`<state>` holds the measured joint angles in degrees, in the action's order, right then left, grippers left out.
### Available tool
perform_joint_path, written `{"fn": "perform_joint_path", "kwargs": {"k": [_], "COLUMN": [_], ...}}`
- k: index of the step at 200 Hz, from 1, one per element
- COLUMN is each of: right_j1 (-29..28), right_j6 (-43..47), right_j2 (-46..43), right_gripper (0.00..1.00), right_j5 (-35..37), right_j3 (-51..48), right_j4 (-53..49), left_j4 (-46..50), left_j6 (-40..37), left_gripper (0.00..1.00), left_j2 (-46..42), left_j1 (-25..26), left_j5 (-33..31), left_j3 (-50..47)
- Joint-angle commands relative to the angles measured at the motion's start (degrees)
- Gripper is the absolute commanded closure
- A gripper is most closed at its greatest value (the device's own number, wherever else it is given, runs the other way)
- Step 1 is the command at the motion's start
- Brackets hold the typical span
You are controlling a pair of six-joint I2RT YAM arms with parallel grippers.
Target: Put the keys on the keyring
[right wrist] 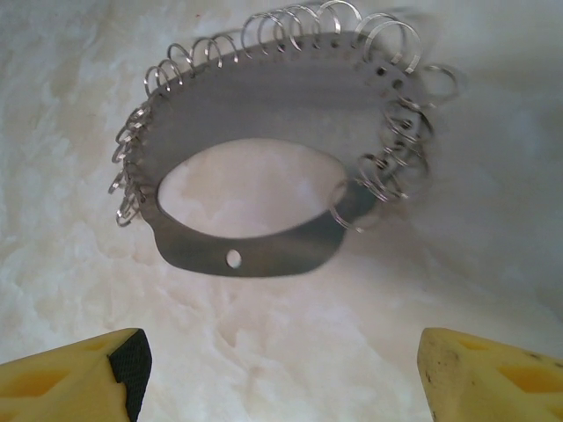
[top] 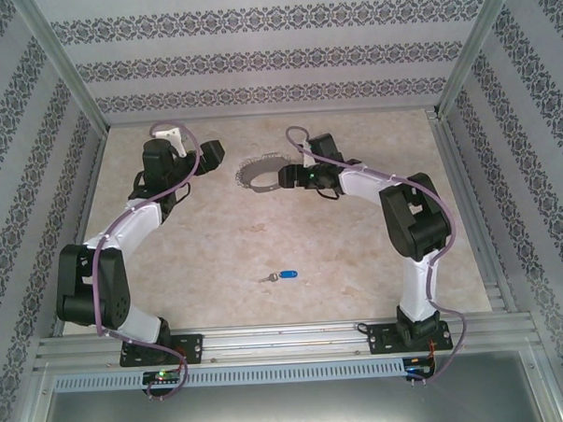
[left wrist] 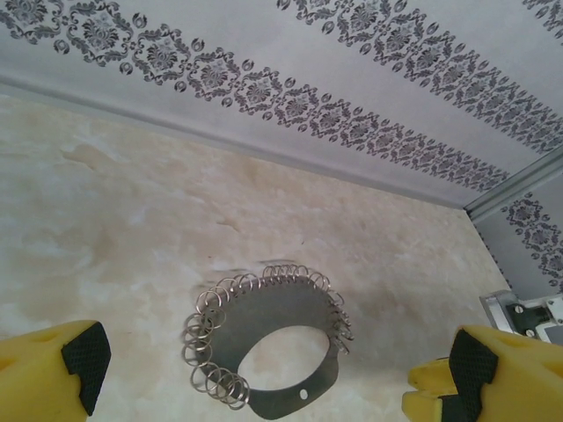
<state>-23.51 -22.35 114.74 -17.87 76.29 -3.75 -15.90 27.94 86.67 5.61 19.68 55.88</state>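
The keyring (top: 261,172) is seen lying flat on the desk (top: 359,264), at the far middle, between the two pincers. In the wrist views it is shown as a flat grey metal plate (right wrist: 264,114) with a large oval cut-out and one small round hole in the narrow band. Many small wire rings (left wrist: 204,338) are threaded along its outer edge.

The key (top: 284,275) is found alone on the bare desk, towards the near edge and about midway between the two arm bases, well apart from the keyring. Its blue head is turned to the right and its silver blade to the left. It is touched by neither pincer.

The left pincer (top: 211,158) is held spread wide just left of the keyring. In the left wrist view its yellow fingers (left wrist: 53,369) with black pads are seen far apart at the bottom corners. Nothing is gripped, and the keyring lies ahead of them.

The right pincer (top: 286,177) is placed at the right end of the keyring. In the right wrist view its fingers (right wrist: 79,374) are parted wide and the plate is seen in front of the tips, not between them. Nothing is gripped. Contact with the plate cannot be told from the top view.
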Motion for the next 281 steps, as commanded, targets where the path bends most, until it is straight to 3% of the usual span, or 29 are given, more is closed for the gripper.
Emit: {"fn": "perform_joint_path", "kwargs": {"k": [1, 79, 129, 166, 197, 220, 281], "right_j1": [-2.4, -4.2, -2.9, -1.3, -0.7, -0.1, -0.7], "right_j6": [1.9, 2.5, 1.0, -1.5, -3.4, -3.8, -4.3], "right_j2": [2.0, 2.9, 2.7, 4.4, 6.3, 8.2, 9.1], "right_gripper": [0.2, 0.23, 0.25, 0.32, 0.44, 0.53, 0.53], "right_j5": [4.7, 7.4, 6.3, 6.8, 11.3, 10.7, 9.5], "right_j3": [3.6, 8.9, 9.9, 12.2, 13.7, 15.0, 13.4], "right_j4": [-3.8, -8.2, -8.9, -9.8, -11.6, -12.2, -10.5], "left_j4": [-0.5, -4.2, 3.1, 3.6, 2.9, 2.4, 1.8], "left_j6": [2.3, 5.3, 5.2, 6.5, 7.4, 7.8, 8.3], "left_gripper": [0.0, 0.0, 0.0, 0.0, 0.0, 0.0, 0.0], "left_j2": [0.2, 0.1, 1.0, 2.7, 3.7, 4.1, 5.2], "left_j1": [-0.2, -1.2, -1.1, -0.9, -0.7, -0.5, 0.4], "left_j5": [-3.4, 3.0, 4.1, 5.1, 5.7, 6.2, 6.5], "left_j3": [-0.1, -2.9, 1.3, 2.2, 2.7, 3.1, 3.9]}}
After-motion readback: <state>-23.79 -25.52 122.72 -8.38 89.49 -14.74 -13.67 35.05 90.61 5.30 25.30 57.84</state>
